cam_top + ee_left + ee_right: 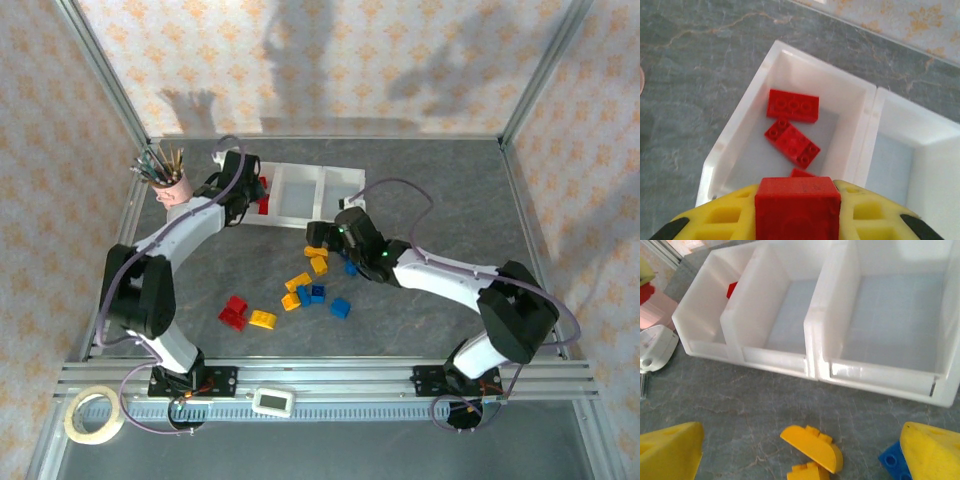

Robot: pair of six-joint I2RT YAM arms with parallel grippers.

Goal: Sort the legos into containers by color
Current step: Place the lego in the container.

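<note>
The white three-compartment tray (300, 222) lies at the table's back. My left gripper (798, 212) hangs over its left compartment (740, 155), shut on a red lego (798, 200). Red legos (793, 105) lie inside that compartment. My right gripper (802, 462) stands open just in front of the tray (810, 367), well above the table. A yellow-orange half-round lego (812, 447) lies below its fingers (670, 452), another yellow piece under it. A blue lego (895, 460) lies below the right finger. Loose yellow (300, 283), blue (340, 308) and red legos (234, 312) lie mid-table.
A pink pencil cup (170, 183) stands left of the tray. A tape roll (93, 416) and a small white device (271, 401) sit on the near rail. The middle and right compartments (890, 315) hold nothing.
</note>
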